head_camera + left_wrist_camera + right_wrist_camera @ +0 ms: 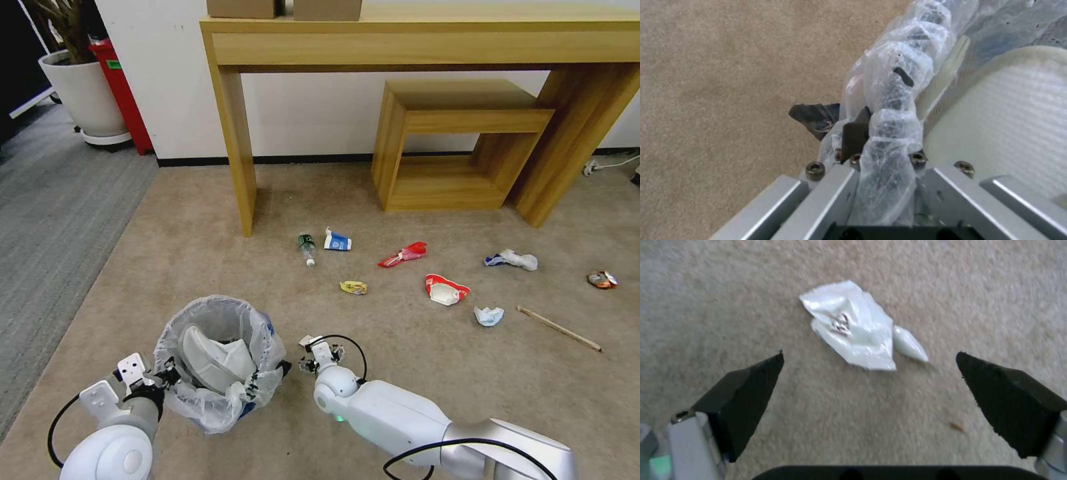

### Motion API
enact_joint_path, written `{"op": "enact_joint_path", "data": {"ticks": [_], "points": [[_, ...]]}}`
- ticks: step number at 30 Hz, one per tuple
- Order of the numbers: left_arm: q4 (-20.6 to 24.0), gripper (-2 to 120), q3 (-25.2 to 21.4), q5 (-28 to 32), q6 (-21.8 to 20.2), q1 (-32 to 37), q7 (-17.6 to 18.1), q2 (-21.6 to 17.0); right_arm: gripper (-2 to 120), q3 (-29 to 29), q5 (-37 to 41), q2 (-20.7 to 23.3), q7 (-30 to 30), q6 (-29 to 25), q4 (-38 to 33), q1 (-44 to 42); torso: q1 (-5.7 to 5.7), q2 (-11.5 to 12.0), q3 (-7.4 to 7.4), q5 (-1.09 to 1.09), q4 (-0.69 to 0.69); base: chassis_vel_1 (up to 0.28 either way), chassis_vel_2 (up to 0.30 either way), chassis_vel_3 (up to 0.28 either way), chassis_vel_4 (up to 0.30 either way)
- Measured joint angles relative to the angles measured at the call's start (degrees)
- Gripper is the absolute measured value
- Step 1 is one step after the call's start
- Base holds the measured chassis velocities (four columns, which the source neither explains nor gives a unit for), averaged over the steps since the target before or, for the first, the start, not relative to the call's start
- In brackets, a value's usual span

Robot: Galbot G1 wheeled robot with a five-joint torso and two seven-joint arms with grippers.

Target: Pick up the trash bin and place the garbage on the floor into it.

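The right pincer (869,373) hangs released; a white wrapper (853,328) lies just ahead, between its tips. The left pincer (871,133) grips the bin (217,360).

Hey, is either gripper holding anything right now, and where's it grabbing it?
The left gripper is shut on the trash bin, pinching its bag-covered rim. The right gripper is open over a white wrapper, holding nothing.
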State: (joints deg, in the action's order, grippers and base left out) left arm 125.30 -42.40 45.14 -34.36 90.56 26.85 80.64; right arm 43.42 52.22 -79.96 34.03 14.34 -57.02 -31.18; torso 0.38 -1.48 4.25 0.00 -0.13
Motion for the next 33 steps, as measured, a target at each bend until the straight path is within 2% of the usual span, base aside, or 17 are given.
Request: {"op": "enact_joint_path", "data": {"ticks": [13,17,20,22,25,26,28,29,33], "points": [[0.39,0,0.23,0.00,0.12,0.05,-0.07,0.13,95,1.57,-3.14,-2.64,-2.36,-3.08,5.20,0.64,0.00,0.00,0.00,0.00,0.00,0.000,0.000,0.000,0.000],[0.29,0,0.37,0.00,0.23,0.00,-0.16,0.07,87,1.55,-4.32,-3.51,-2.86,-3.87,7.39,0.83,0.00,0.00,0.00,0.00,0.00,0.000,0.000,0.000,0.000],[-0.06,0,0.39,-0.01,0.34,-0.04,-0.27,-0.06,75,1.39,-4.72,-3.68,-3.00,-4.15,7.85,0.82,0.00,0.00,0.00,0.00,0.00,0.000,0.000,0.000,0.000],[-0.08,0,0.39,-0.01,0.36,-0.06,-0.27,-0.08,72,1.34,-4.79,-3.65,-3.02,-4.16,7.85,0.81,0.00,0.00,0.00,0.00,0.00,0.000,0.000,0.000,0.000],[-0.09,0,0.43,-0.02,0.40,-0.16,-0.31,-0.10,56,1.30,-5.17,-3.59,-3.21,-4.34,8.23,0.65,0.00,0.00,0.00,0.01,0.00,0.000,0.000,0.000,0.000],[-0.09,0,0.43,-0.02,0.40,-0.16,-0.31,-0.10,56,1.30,-5.17,-3.59,-3.21,-4.34,8.23,0.65,0.00,0.00,0.00,0.01,0.00,0.000,0.000,0.000,0.000],[-0.24,0,0.60,-0.06,0.41,-0.21,-0.33,-0.04,45,1.25,-5.63,-3.46,-3.44,-4.74,8.48,0.51,0.00,0.00,0.00,0.00,0.00,0.000,0.000,0.000,0.000],[-0.24,0,0.60,-0.06,0.41,-0.21,-0.33,-0.04,45,1.25,-5.63,-3.46,-3.44,-4.74,8.48,0.51,0.00,0.00,0.00,0.00,0.00,0.000,0.000,0.000,0.000],[-0.51,0,0.84,-0.22,0.46,-0.37,-0.33,0.17,25,1.25,-6.36,-3.15,-3.82,-5.20,8.71,0.29,0.00,0.00,0.00,0.00,0.00,0.000,0.000,0.000,0.000]]}}
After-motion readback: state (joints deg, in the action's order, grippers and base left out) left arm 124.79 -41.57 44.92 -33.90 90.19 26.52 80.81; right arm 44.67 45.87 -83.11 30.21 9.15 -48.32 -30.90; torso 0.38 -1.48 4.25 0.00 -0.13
